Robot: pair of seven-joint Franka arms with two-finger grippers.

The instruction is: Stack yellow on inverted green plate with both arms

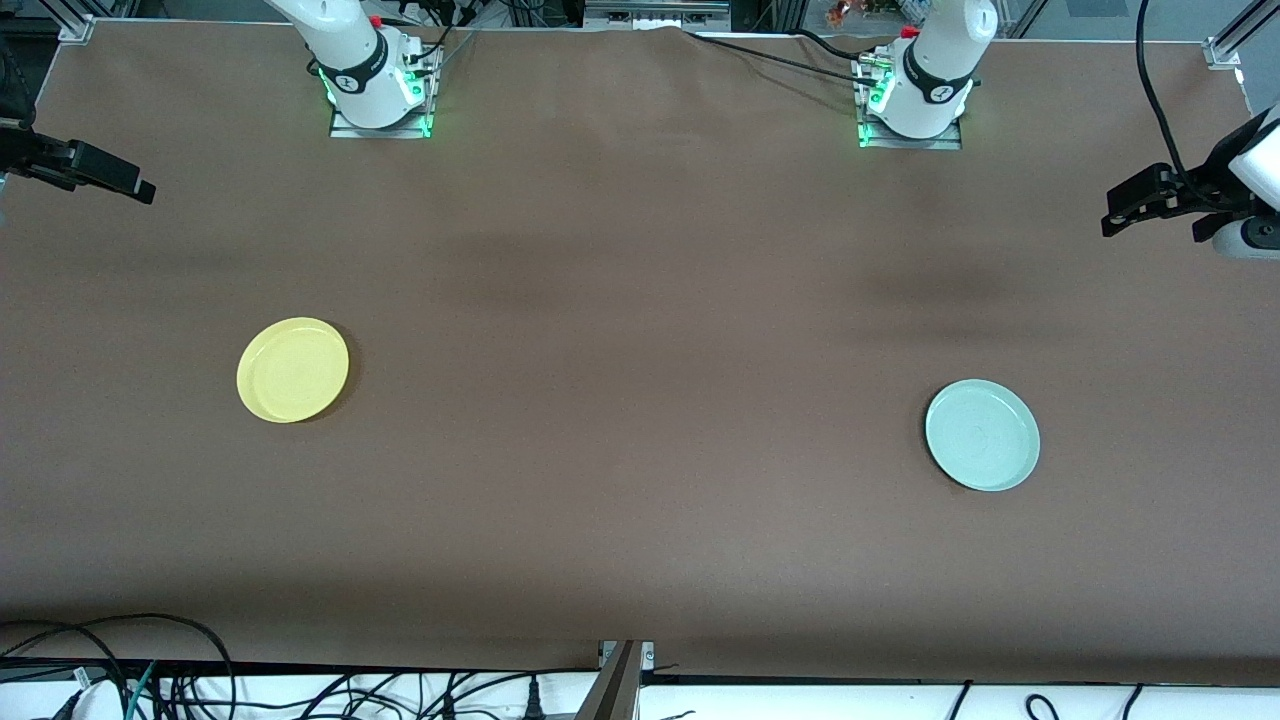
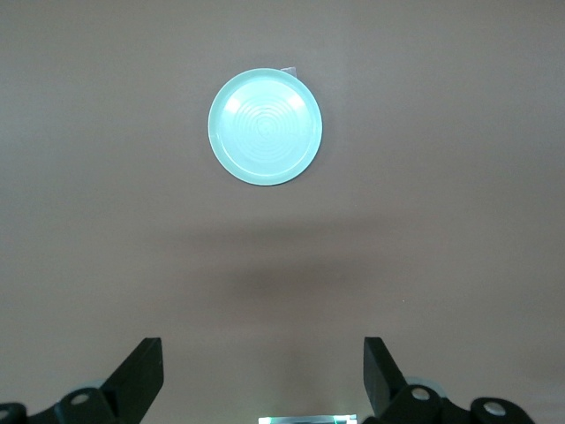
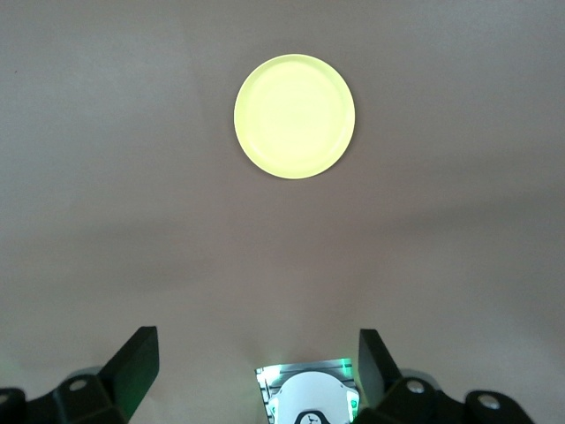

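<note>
**Both claws empty, plates apart**

Your left claw (image 2: pixel 263 380) hung wide apart above the brown counter (image 1: pixel 640 400), the green plate (image 2: pixel 265 126) ahead of it. Your right claw (image 3: pixel 256 375) gaped likewise, the yellow plate (image 3: pixel 294 116) ahead.

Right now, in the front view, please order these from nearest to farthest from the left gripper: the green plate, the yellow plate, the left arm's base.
From the left gripper, open at the left arm's end:
1. Green plate, toward the left arm's end.
2. Left arm's base, at the table's edge; nearly as close.
3. Yellow plate, toward the right arm's end.
</note>
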